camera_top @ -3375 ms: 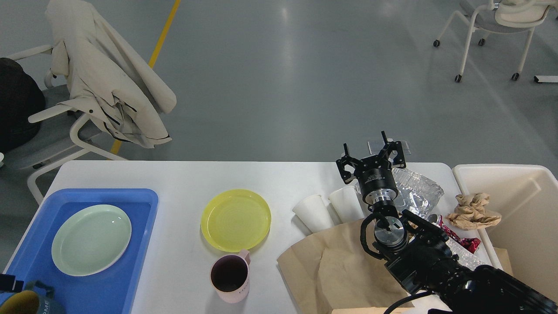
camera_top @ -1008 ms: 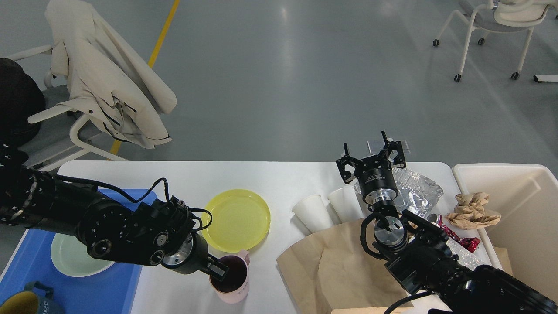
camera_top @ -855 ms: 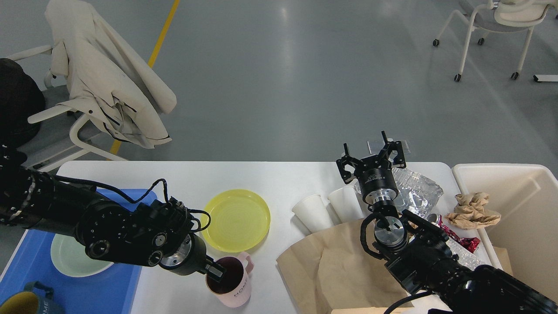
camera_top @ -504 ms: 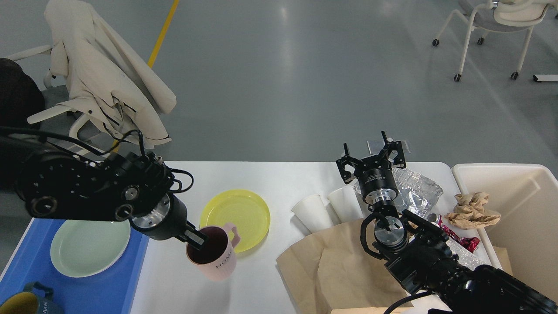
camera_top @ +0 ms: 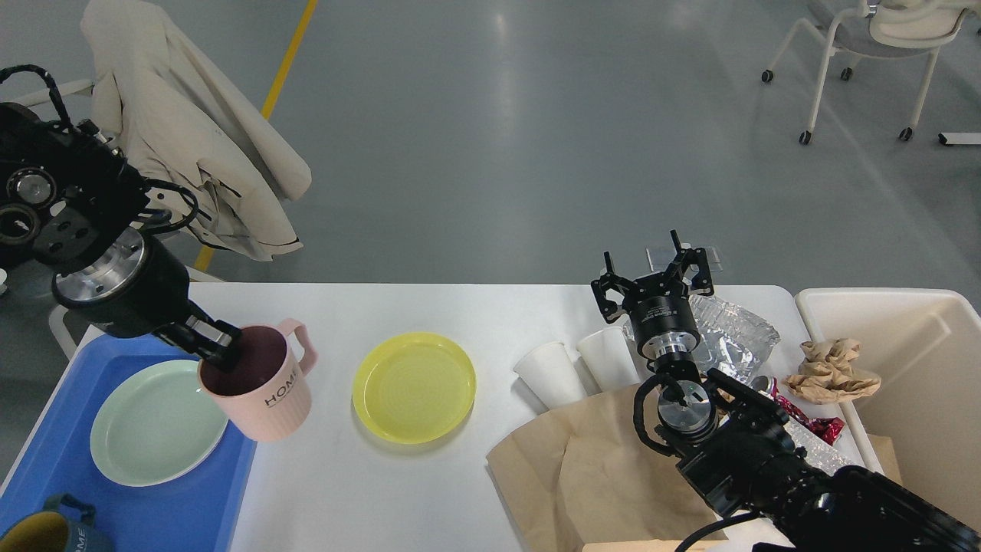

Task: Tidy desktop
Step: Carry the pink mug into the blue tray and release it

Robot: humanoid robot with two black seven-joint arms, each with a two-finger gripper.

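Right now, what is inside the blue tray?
In the blue tray: a pale green plate and a mug with a yellow inside at the near corner. The lifted pink mug and left tool cover the tray's right edge.

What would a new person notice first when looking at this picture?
Probably the pink mug, held tilted in the air by the left gripper above the right edge of the blue tray. Next, the bright yellow plate at the middle of the desktop, and the rubbish heap under the open right gripper.
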